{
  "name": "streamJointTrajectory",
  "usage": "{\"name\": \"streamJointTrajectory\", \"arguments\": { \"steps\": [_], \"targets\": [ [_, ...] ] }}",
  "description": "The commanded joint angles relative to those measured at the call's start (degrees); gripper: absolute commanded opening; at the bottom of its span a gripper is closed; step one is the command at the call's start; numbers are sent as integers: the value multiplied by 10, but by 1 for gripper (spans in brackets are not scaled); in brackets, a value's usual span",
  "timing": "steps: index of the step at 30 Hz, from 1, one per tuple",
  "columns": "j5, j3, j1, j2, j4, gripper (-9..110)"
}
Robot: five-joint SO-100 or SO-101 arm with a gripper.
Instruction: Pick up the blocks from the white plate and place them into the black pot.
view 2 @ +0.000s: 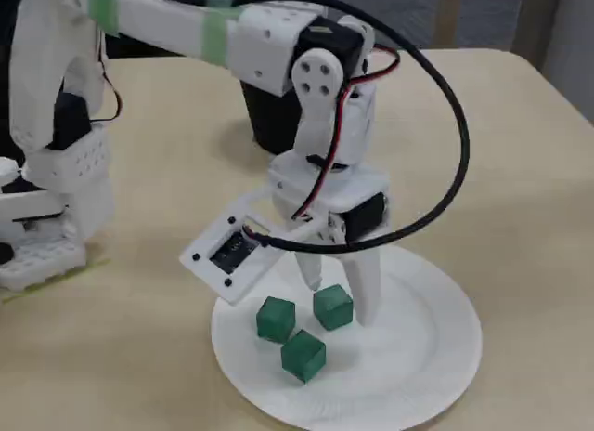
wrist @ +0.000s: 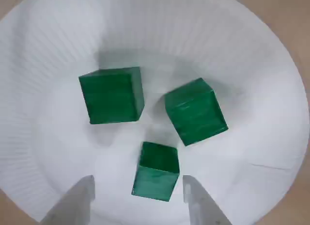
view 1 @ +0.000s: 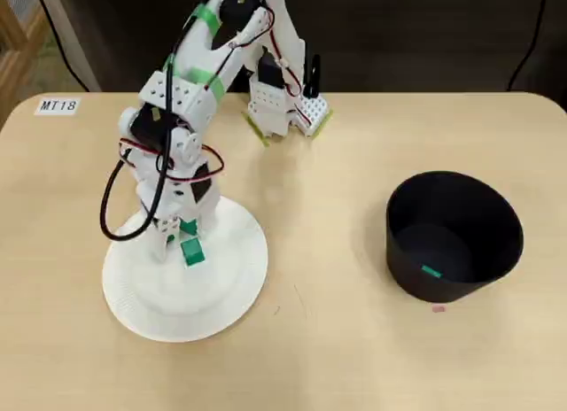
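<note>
In the overhead view the white arm reaches down over the white plate (view 1: 221, 296), which lies on the left part of the pale wooden table (view 1: 337, 358). The pincer (view 1: 180, 238) hangs low above the plate's upper middle, and one green block (view 1: 192, 252) shows just below it; the arm hides the rest of that spot. The black pot (view 1: 454, 236) stands well apart on the right, upright, with a small green block (view 1: 431, 271) on its floor near the front wall. A white label (view 1: 58, 105) reading MT18 sits at the table's far left corner.

In the wrist view three green blocks rest on the plate (wrist: 271, 79): a left block (wrist: 112, 94), a right block (wrist: 195, 110) turned at an angle, and a nearer block (wrist: 156, 170) below them. The two white fingertips (wrist: 77, 200) stand on either side of the nearer block, apart from it, so the pincer (wrist: 137, 198) is about half open and grips nothing.

In the fixed view the pincer (view 2: 339, 296) points down over the plate (view 2: 427, 357), its tips straddling the rear block (view 2: 332, 306) without clear contact. Two more blocks (view 2: 276, 319) lie just in front, close together. The pot (view 2: 274, 120) stands behind the arm, mostly hidden.
</note>
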Motion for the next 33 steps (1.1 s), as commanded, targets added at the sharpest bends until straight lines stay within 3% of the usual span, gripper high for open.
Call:
{"name": "streamJointTrajectory", "arguments": {
  "steps": [1,21,25,30,33],
  "targets": [
    [-5,-30,-4,3,1,27],
    [-5,-37,-9,-37,-31,23],
    [12,-41,-7,-45,-48,16],
    [33,-62,-3,-65,-47,-1],
    [25,-85,-3,-81,-38,-2]
  ]
}}
